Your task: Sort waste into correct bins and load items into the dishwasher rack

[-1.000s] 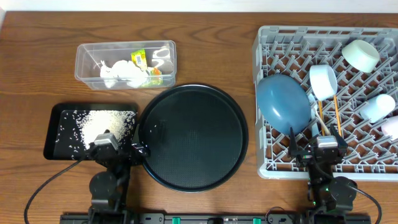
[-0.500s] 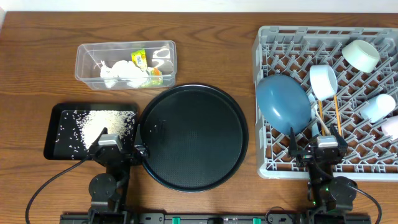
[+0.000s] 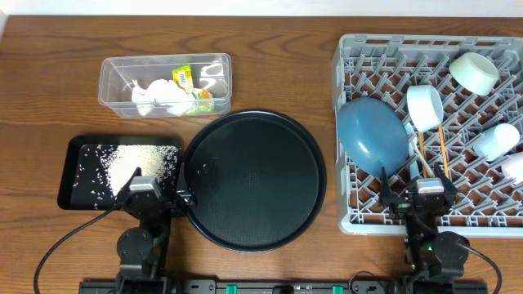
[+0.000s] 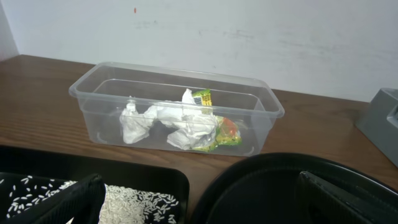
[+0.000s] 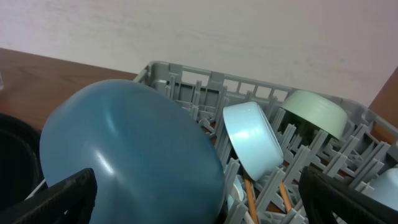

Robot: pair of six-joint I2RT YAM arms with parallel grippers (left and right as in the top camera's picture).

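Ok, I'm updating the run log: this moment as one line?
left gripper: open, empty | right gripper: open, empty | napkins, wrapper: in clear tub | rice: in black tray | blue bowl: in rack

I log: tub (image 3: 114, 82) with napkins (image 3: 155, 96) and wrapper (image 3: 183, 77) at table's (image 3: 49, 98) back left; tray (image 3: 72, 193) holding rice (image 3: 131, 159) front left; round tray (image 3: 261, 184) centre front; rack (image 3: 347, 65) with bowl (image 3: 372, 135), cups (image 3: 425, 106), chopsticks (image 3: 442, 147) along right edge.

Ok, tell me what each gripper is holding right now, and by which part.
Nothing is held. The left gripper, beside the shallow black tray, and the right gripper, at the dishwasher rack, both stand open and empty.
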